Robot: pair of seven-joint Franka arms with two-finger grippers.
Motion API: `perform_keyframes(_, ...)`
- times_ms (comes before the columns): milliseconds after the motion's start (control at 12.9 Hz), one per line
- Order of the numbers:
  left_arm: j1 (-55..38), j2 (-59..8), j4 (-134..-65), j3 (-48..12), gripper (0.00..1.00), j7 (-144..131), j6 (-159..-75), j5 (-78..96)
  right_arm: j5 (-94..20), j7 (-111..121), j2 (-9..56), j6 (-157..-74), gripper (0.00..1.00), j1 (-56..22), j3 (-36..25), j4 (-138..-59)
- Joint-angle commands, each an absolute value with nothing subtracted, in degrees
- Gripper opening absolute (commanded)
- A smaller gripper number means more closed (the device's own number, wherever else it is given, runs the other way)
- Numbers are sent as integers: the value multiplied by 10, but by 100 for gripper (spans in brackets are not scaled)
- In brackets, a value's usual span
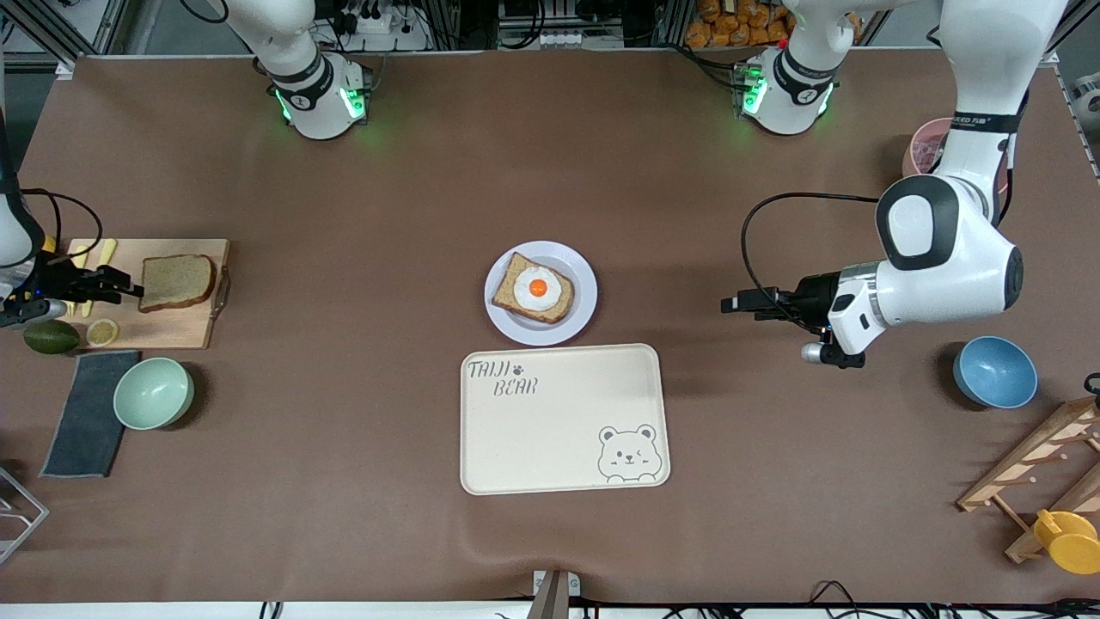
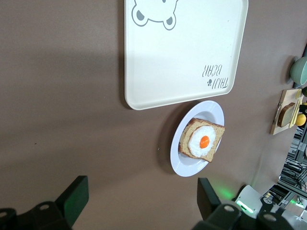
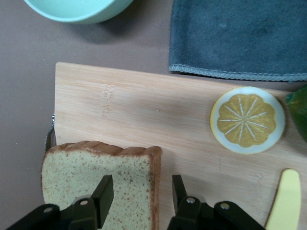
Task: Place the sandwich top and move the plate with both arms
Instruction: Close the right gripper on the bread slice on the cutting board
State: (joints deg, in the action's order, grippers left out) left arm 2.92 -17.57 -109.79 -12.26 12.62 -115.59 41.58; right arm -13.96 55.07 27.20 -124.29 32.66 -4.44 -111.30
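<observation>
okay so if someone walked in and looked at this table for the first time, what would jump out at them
Most likely the fried egg on bread, sitting on the plate mid-table, just farther from the front camera than the cream bear tray. Next, the right gripper at the cutting board toward the right arm's end, its fingers straddling the crust edge of the sandwich top. The left gripper hangs open over bare table toward the left arm's end.

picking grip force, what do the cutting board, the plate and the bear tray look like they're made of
Cutting board: wood, probably bamboo, matt; pale straight grain shows.
Plate: looks like glazed ceramic or hard plastic; smooth pale lavender-white rim with soft sheen.
Bear tray: likely matt plastic or melamine; even cream surface, rounded raised rim, printed drawing.
</observation>
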Motion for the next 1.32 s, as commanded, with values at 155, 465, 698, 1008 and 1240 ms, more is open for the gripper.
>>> perform_keyframes(155, 30, -171, -1095, -126, 100, 134, -1160, 428, -153, 582, 278, -1252, 57, 345, -35, -1124)
perform_keyframes(465, 23, -171, -1085, -127, 100, 130, -1163, 429, -153, 589, 280, -1254, 46, 349, -34, -1131)
perform_keyframes(698, 25, -165, -1092, -127, 100, 132, -1158, 427, -153, 590, 283, -1262, 46, 350, -34, -1137)
perform_keyframes(1008, 27, -171, -1092, -127, 100, 138, -1157, 428, -155, 590, 287, -1263, 11, 353, -33, -1139)
perform_keyframes(1240, 31, -170, -1092, -127, 100, 140, -1155, 427, -178, 599, 292, -1265, 0, 353, -34, -1138)
